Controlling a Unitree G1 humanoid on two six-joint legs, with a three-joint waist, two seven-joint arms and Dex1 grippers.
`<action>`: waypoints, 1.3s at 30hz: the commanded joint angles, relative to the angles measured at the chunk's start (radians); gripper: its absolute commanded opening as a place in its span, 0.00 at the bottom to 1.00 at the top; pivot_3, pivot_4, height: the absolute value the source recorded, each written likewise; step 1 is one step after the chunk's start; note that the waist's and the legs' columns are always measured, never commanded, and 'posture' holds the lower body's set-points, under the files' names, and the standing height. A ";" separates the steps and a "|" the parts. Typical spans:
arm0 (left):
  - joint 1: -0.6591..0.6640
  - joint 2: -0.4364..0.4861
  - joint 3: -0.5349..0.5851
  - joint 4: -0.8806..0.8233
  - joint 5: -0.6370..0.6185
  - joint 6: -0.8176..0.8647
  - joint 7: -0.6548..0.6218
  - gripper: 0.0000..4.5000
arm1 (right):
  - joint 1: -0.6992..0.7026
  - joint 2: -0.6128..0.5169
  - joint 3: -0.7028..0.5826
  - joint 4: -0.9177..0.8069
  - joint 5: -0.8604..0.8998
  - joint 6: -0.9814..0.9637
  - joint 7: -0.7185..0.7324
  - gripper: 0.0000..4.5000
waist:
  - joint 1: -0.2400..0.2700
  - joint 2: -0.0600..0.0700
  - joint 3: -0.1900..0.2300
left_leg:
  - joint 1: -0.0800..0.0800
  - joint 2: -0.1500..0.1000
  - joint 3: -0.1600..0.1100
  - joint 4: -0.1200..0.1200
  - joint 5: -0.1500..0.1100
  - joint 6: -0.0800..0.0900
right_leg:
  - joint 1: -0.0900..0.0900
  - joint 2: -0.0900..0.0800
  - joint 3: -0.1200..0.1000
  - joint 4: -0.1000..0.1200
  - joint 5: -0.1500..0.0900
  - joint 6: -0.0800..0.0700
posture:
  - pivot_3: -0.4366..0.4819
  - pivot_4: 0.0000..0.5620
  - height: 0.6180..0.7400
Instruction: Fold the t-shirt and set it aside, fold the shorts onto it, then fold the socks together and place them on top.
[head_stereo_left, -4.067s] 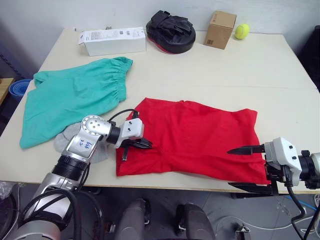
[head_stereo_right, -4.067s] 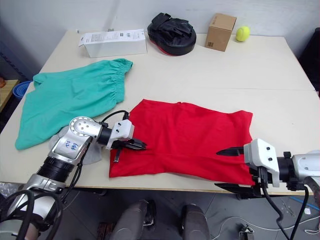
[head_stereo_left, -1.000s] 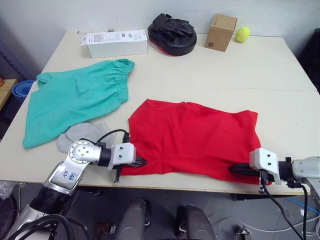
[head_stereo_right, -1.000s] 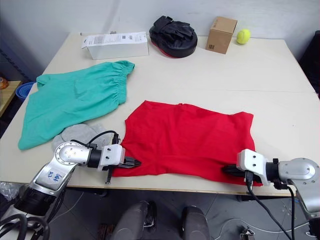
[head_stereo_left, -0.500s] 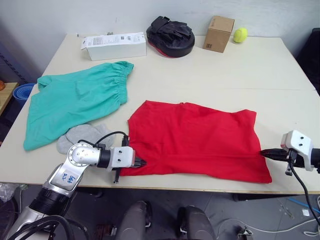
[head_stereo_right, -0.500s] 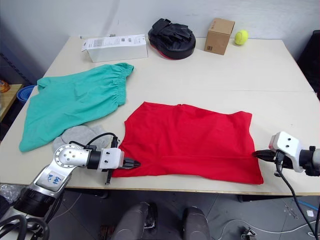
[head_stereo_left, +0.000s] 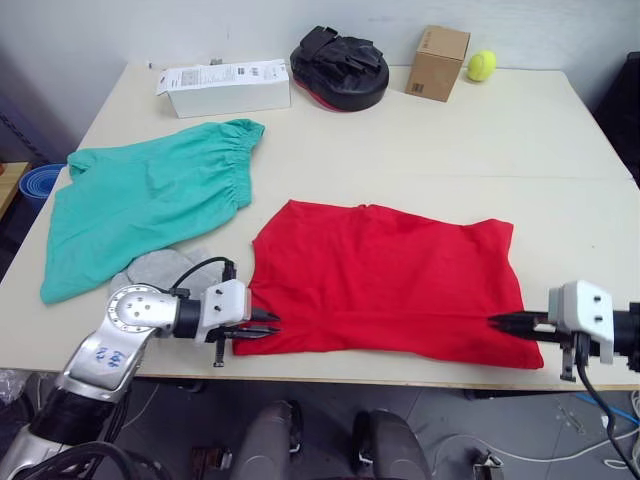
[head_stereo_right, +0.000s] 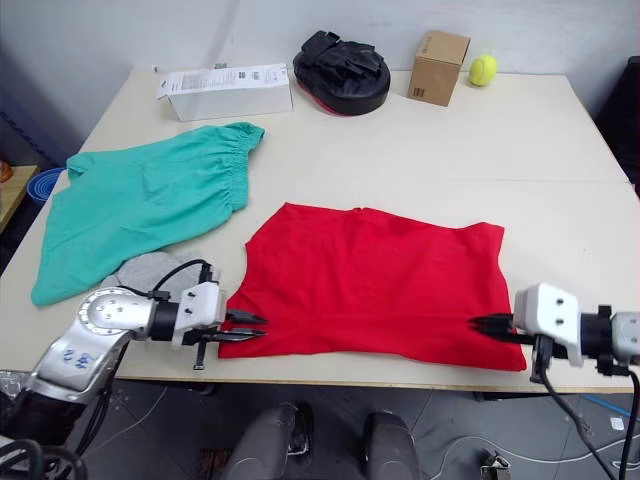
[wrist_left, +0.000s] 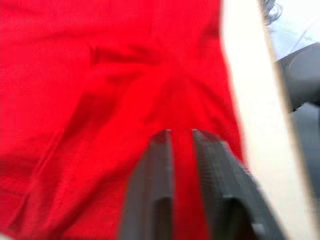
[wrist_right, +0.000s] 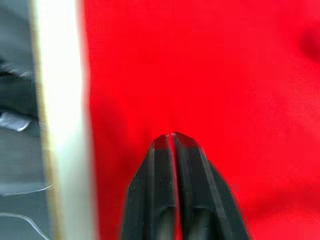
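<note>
— What sort of place are you running this in?

— You're in a lab or workroom: a plain beige table (head_stereo_left: 560, 150) against a bare wall, loose cables hanging at its near edge, with test props along the back: a white carton (head_stereo_left: 223, 86), a cardboard box (head_stereo_left: 439, 61), a tennis ball (head_stereo_left: 481, 65).

The two head cameras are looking down from up high over the whole worktop (head_stereo_left: 420, 150), sharing almost the same scene. Each wrist camera is sitting very close, looking along its fingers at the red t-shirt (wrist_left: 100, 75).
</note>
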 joint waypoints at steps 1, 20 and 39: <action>0.065 0.037 0.029 -0.077 0.010 -0.050 -0.013 0.46 | 0.045 0.014 -0.055 0.022 -0.050 -0.113 0.000 0.36 | 0.000 0.000 0.000 | 0.000 0.000 0.000 -0.001 0.000 0.000 | 0.001 0.000 0.000 -0.001 0.000 0.000 | 0.48 0.27 1.00; 0.102 0.019 -0.030 -0.045 0.188 -0.133 0.081 0.91 | -0.012 -0.014 0.058 0.296 -0.218 -0.366 -0.046 0.82 | -0.003 -0.002 0.001 | 0.001 0.000 0.003 -0.002 0.002 0.000 | 0.000 0.000 0.002 -0.003 0.000 -0.001 | 0.48 0.27 1.00; 0.060 0.007 -0.058 -0.063 0.196 -0.054 0.094 0.09 | 0.101 -0.085 0.011 0.185 -0.025 -0.205 0.083 0.06 | 0.007 -0.003 0.001 | 0.000 0.000 -0.002 -0.003 0.001 0.000 | 0.001 0.000 -0.003 -0.002 0.001 -0.001 | 0.48 0.27 1.00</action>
